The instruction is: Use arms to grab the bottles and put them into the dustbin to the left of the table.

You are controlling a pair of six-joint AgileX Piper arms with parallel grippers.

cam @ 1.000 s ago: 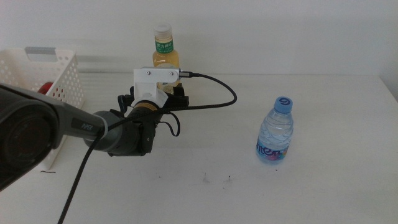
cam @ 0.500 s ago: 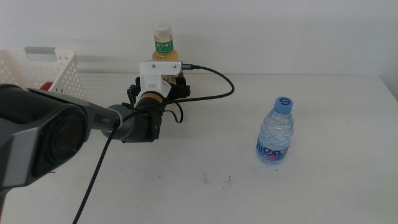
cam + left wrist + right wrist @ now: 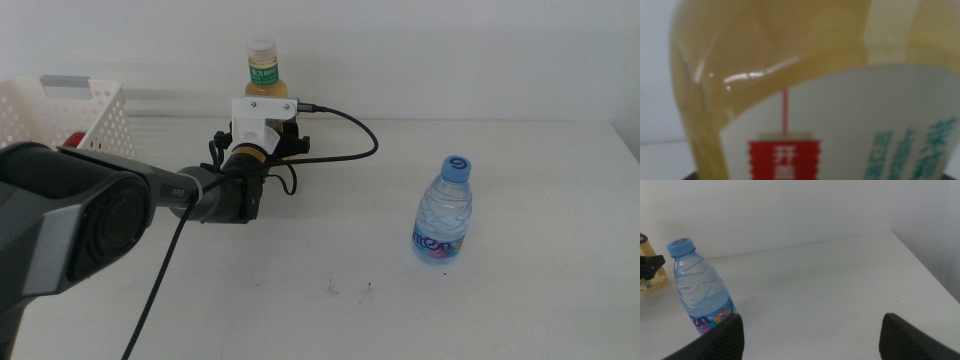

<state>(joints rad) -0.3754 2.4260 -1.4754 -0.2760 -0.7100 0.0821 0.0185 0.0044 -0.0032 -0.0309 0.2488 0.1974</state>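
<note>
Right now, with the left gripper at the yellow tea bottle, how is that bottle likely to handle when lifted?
The yellow tea bottle looks nearly full, so probably heavy for its size. Tall and narrow, it may tip if the left gripper nudges it. Its glossy, rounded wall may slip.

table: I see white top [image 3: 520, 310], few dark specks
far edge: yellow tea bottle [image 3: 264, 78], upright
right side: water bottle [image 3: 443, 212], upright
left edge: dustbin [image 3: 95, 120]

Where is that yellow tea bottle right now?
In the middle view the yellow tea bottle stands upright at the table's far edge, left of centre, right of the white dustbin, with the left gripper directly at it.
</note>
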